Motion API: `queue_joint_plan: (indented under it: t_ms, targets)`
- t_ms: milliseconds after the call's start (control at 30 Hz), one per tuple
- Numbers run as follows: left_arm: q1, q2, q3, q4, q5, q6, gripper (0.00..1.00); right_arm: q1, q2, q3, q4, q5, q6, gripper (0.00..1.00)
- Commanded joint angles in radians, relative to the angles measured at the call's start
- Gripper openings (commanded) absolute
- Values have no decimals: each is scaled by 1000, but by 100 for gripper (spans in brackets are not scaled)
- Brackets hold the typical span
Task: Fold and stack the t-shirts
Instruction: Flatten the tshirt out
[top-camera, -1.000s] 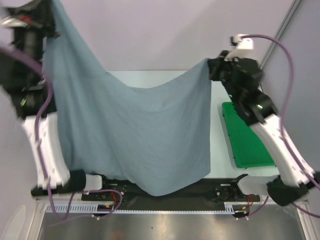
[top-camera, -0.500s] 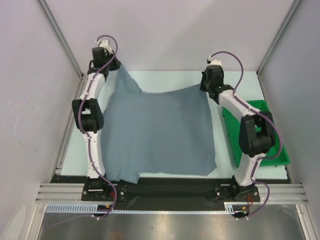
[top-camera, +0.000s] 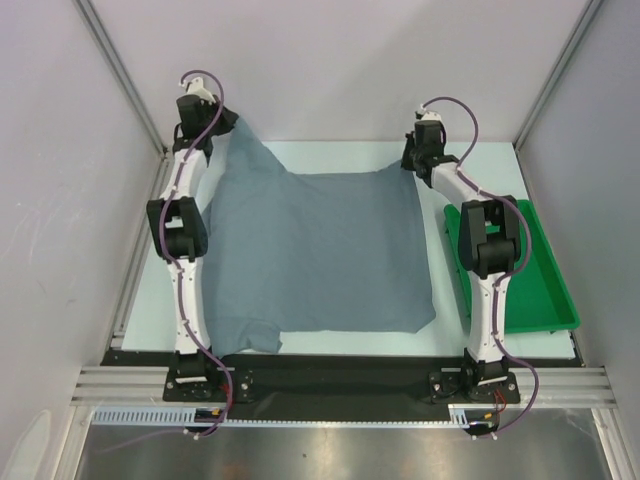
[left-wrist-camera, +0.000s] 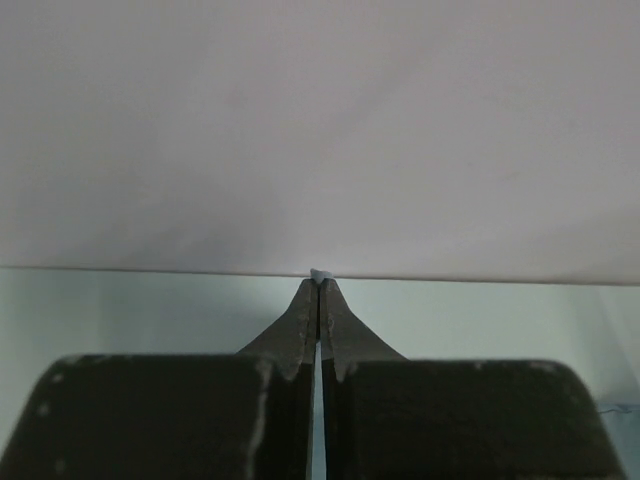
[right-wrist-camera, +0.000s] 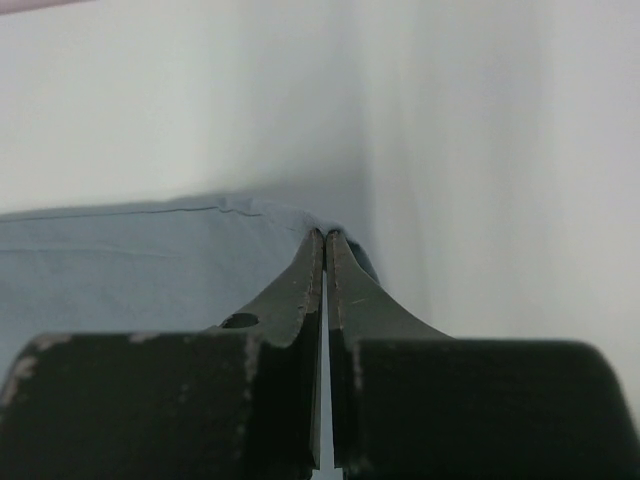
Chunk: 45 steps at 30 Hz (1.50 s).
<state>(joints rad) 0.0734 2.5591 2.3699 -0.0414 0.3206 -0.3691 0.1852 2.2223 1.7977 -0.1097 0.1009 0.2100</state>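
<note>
A: Where does the t-shirt (top-camera: 320, 250) lie on the table (top-camera: 330, 155)?

B: It covers most of the middle, spread nearly flat, with its far edge toward the back wall and its near edge just short of the arm bases. The green tray (top-camera: 545, 290) sits to its right, apart from the cloth.

A: And the arms?

B: Both reach to the far side. The left gripper (top-camera: 222, 128) is pressed together on the far-left corner, which rises off the table in a small peak. The right gripper (top-camera: 410, 160) is pinching the far-right corner, raised a little above the table. In the left wrist view, only a speck of blue cloth shows at the fingertips (left-wrist-camera: 305, 300).

A: How will it handle?

B: It looks light and limp, so it will likely sag and crease wherever nothing supports it; the near-left corner lies rumpled. Such a thin bite could slip. Matching holds on the two corners of one edge should let a fold fall straight.
</note>
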Motion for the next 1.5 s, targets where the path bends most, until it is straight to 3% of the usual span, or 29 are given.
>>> queue_joint_plan:
  t_ms: [0, 500, 667, 833, 1267, 1467]
  targets:
    - [12, -45, 46, 113, 38, -56, 1, -13, 5, 81, -5, -1, 8, 0]
    - [32, -180, 2, 63, 74, -4, 0, -53, 3, 141, -80, -20, 51, 0]
    - [42, -151, 115, 25, 52, -7, 0, -66, 34, 199, -130, -36, 52, 0]
    - [45, -188, 35, 37, 64, -8, 0, -75, 45, 223, -160, -50, 58, 0]
    - [45, -218, 26, -11, 84, -2, 0, -89, 56, 281, -218, -84, 71, 0]
    - [39, -292, -80, -47, 92, 24, 0, -90, 45, 281, -286, -90, 98, 0]
